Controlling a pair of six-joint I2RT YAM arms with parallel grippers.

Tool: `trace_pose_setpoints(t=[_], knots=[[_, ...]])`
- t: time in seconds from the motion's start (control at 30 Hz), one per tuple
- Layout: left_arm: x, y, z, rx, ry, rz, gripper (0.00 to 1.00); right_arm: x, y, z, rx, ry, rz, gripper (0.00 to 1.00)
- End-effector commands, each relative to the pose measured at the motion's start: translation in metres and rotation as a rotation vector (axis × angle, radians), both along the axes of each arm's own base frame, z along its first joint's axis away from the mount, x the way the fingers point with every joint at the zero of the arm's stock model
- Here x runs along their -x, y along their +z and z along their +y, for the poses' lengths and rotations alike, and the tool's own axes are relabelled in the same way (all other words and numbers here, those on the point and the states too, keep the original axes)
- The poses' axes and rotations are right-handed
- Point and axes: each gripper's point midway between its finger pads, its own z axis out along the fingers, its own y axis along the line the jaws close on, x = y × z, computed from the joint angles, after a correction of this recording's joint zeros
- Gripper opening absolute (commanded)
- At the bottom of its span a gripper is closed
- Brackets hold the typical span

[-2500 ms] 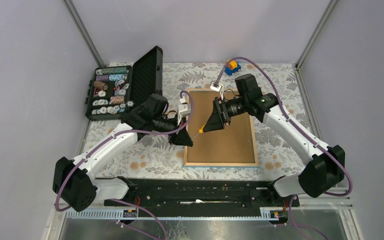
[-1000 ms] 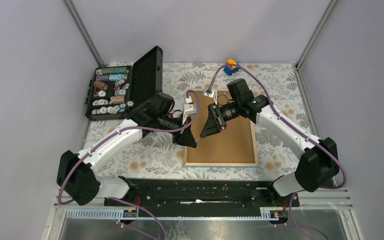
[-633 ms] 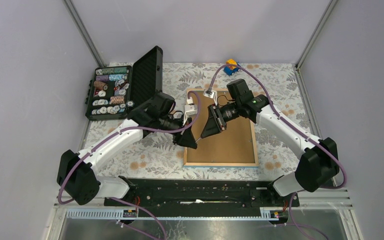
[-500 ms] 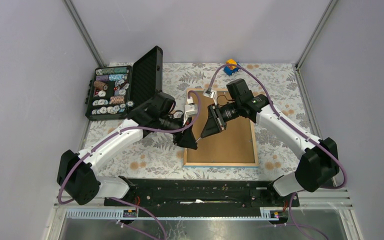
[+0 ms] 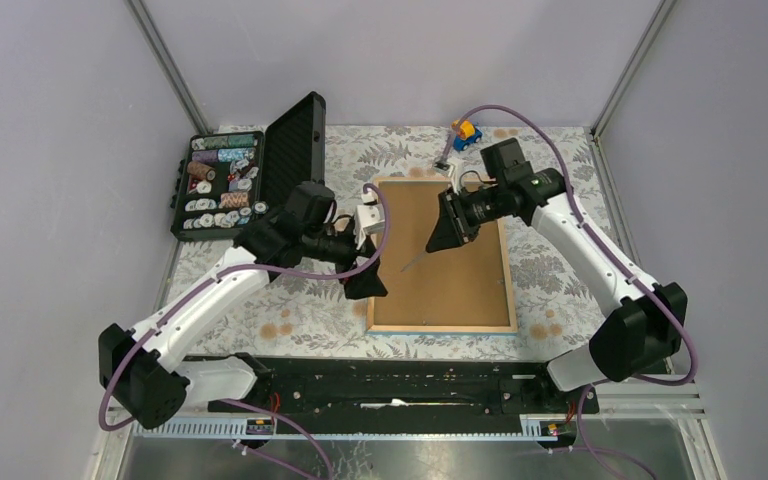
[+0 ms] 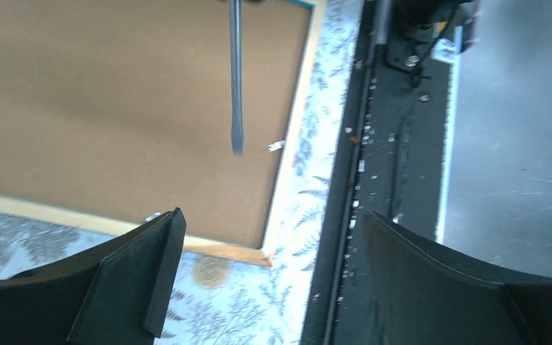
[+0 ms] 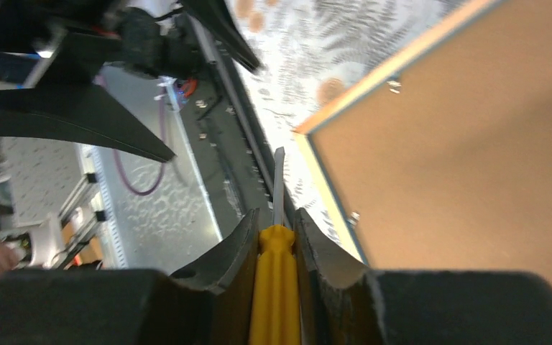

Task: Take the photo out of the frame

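The frame (image 5: 442, 327) lies face down on the table, its brown backing board (image 5: 460, 285) upward; the turquoise border shows at the near edge. The photo is hidden under the board. My right gripper (image 5: 432, 246) hovers over the board's upper middle, shut on a yellow-handled screwdriver (image 7: 277, 280) whose shaft (image 5: 415, 262) points toward the frame's left edge. My left gripper (image 5: 368, 282) is open and empty just beyond the frame's left edge. In the left wrist view (image 6: 273, 237) the shaft (image 6: 236, 79) hangs over the board, with small metal tabs (image 6: 276, 146) on the rim.
An open black case of poker chips (image 5: 218, 185) stands at the back left, its lid (image 5: 295, 150) raised. A small blue and yellow toy car (image 5: 465, 133) sits at the back. The black arm rail (image 5: 400, 380) runs along the near edge.
My right gripper has drawn back to the right and farther away with the screwdriver, off the frame's left edge. My left gripper has shifted slightly left.
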Motion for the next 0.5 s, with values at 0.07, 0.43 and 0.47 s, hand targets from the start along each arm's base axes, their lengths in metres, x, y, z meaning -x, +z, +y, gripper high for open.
trace_pose_setpoints(t=[0.07,0.43,0.47], knots=[[-0.044,-0.003,0.017,-0.118,0.121,-0.222,0.99,-0.034,-0.014,-0.057,0.224,-0.153,-0.139,0.0],[-0.084,-0.013,0.025,-0.169,0.308,-0.298,0.99,-0.066,-0.019,-0.102,0.392,-0.332,-0.266,0.0],[-0.084,-0.017,0.026,-0.185,0.291,-0.301,0.99,-0.07,-0.022,-0.105,0.407,-0.345,-0.282,0.0]])
